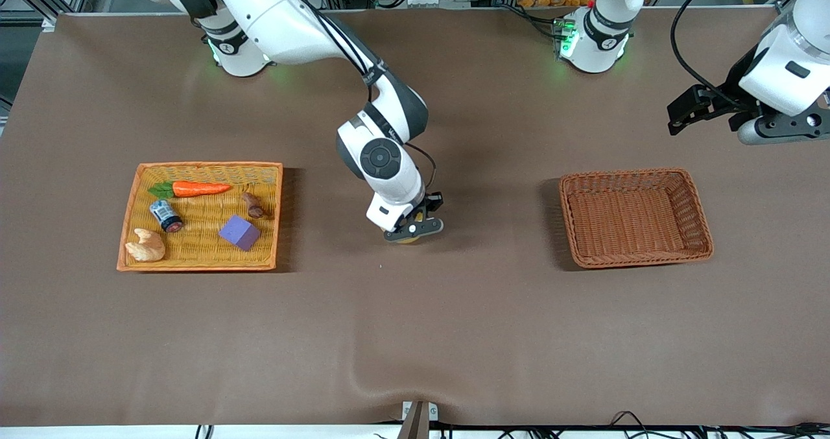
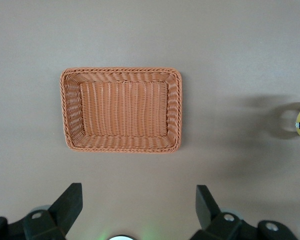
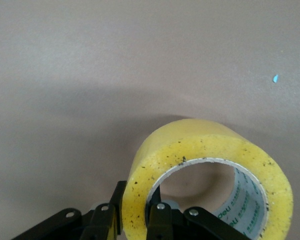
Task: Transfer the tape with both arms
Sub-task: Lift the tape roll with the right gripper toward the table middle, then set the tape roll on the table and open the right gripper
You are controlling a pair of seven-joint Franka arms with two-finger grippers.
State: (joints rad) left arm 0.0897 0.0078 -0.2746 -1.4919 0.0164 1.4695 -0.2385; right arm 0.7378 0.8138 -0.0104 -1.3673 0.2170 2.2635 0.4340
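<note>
The tape (image 3: 210, 145), a yellow ring with a grey core, lies flat in my right gripper (image 3: 140, 200). That gripper is shut on the roll's wall, one finger outside and one inside the core. In the front view my right gripper (image 1: 413, 227) is low over the middle of the brown cloth, and only a sliver of the tape (image 1: 408, 238) shows under it. Whether the roll touches the cloth I cannot tell. My left gripper (image 1: 675, 120) waits open and empty in the air, over the cloth beside the brown basket (image 1: 703, 231). In the left wrist view my left gripper (image 2: 137, 192) looks down on that basket (image 2: 121, 73).
An orange woven tray (image 1: 201, 165) lies toward the right arm's end. It holds a carrot (image 1: 198, 188), a purple block (image 1: 239, 232), a small can (image 1: 166, 216), a bread-like piece (image 1: 146, 245) and a brown piece (image 1: 253, 205). The cloth wrinkles near the front edge (image 1: 382, 387).
</note>
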